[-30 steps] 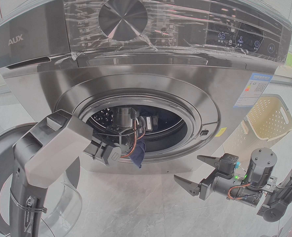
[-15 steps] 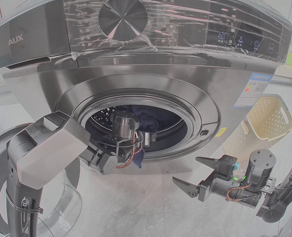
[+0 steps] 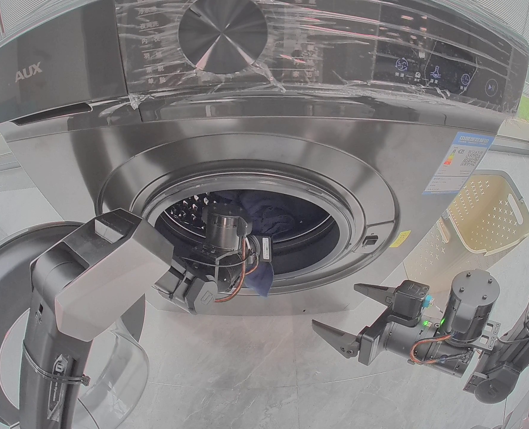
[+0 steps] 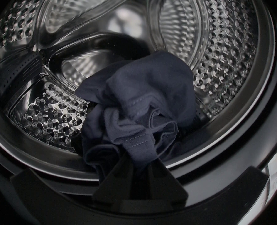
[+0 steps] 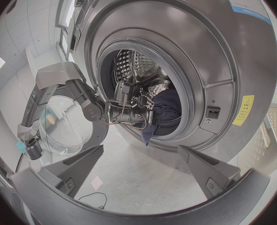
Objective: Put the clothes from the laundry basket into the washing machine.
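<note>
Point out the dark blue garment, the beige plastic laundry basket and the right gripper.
Dark blue garment [image 4: 151, 91], left wrist view: bunched fold.
Beige plastic laundry basket [image 3: 491, 210], head view: inner wall.
Right gripper [image 3: 336, 304], head view: between its fingers.

Crumpled navy garment [image 4: 144, 110] sits in the washing machine [image 3: 395, 168] opening, one end hanging out.

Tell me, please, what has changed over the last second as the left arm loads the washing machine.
The left gripper, shut on the dark blue cloth, pulled back and down a little from the drum, then edged forward again. More cloth now shows bunched inside, and its hanging end swung slightly right. The open right gripper, washing machine, door and basket stayed as they were.
</note>
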Motion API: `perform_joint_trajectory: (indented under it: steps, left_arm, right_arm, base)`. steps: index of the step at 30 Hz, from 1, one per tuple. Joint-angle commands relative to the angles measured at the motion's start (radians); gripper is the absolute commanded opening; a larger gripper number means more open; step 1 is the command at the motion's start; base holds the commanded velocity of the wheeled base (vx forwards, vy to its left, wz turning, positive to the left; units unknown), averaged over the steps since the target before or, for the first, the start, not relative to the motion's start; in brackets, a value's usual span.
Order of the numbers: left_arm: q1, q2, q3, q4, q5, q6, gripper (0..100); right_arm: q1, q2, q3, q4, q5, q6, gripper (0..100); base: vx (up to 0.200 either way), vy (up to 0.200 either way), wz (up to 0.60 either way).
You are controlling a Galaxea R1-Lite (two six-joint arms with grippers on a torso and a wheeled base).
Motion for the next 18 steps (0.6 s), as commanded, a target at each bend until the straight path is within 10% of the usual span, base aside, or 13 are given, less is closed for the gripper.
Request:
perform_joint_trajectory:
  steps: [1,6,18]
  left_arm:
    - [-0.006,0.009,-0.06,-0.007,0.002,-0.063,0]
    - [0.001,0.032,-0.183,-0.023,0.002,-0.149,0]
    - [0.047,0.186,-0.512,-0.118,0.043,-0.129,0]
  right_arm:
    - [0.0,0.007,-0.002,0.0,0.0,0.0,100]
    - [0.0,0.008,-0.003,-0.002,0.0,0.001,100]
    - [0.006,0.008,-0.002,-0.002,0.0,0.003,100]
  base:
    - [0.0,0.0,0.0]
    - [0.0,0.0,0.0]
    - [0.0,0.0,0.0]
